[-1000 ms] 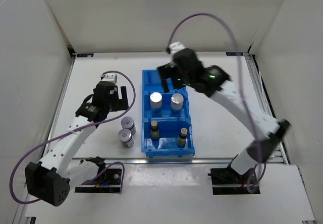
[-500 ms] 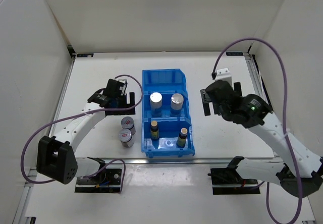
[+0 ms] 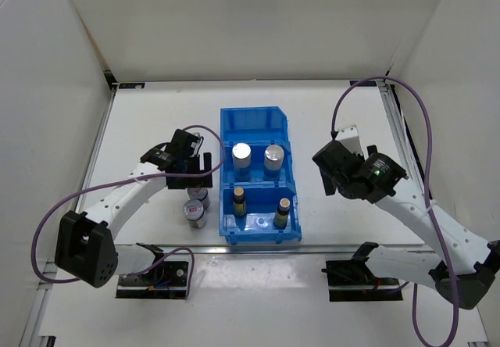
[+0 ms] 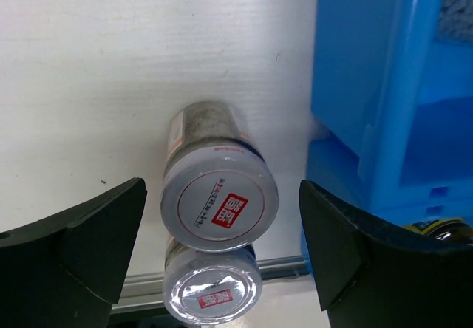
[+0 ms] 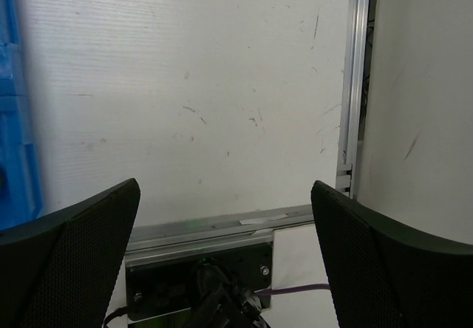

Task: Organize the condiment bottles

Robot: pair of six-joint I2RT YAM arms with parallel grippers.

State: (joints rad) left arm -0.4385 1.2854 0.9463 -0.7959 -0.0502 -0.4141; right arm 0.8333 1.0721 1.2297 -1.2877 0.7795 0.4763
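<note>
**Left arm lined up on loose jars**

Top: left gripper (image 3: pixel 193 173) hovers over two loose jars (image 3: pixel 195 206) beside the blue bin (image 3: pixel 226 120). Two jars (image 3: pixel 241 153) and both amber bottles (image 3: pixel 239 201) sit inside it.
Left wrist: jaws spread, straddling the nearer jar (image 4: pixel 219 206), probably the next pick.
Right wrist: right gripper (image 5: pixel 225 195) spread, empty, over the table (image 5: pixel 222 84), keeping clear.

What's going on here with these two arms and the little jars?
The arms are sorting condiment containers into the blue bin. Two jars sit in its middle compartment and two bottles in the near one. Two more jars stand on the table just left of the bin. The left gripper hangs open above the farther one. The right gripper is open over the table right of the bin, holding nothing.
</note>
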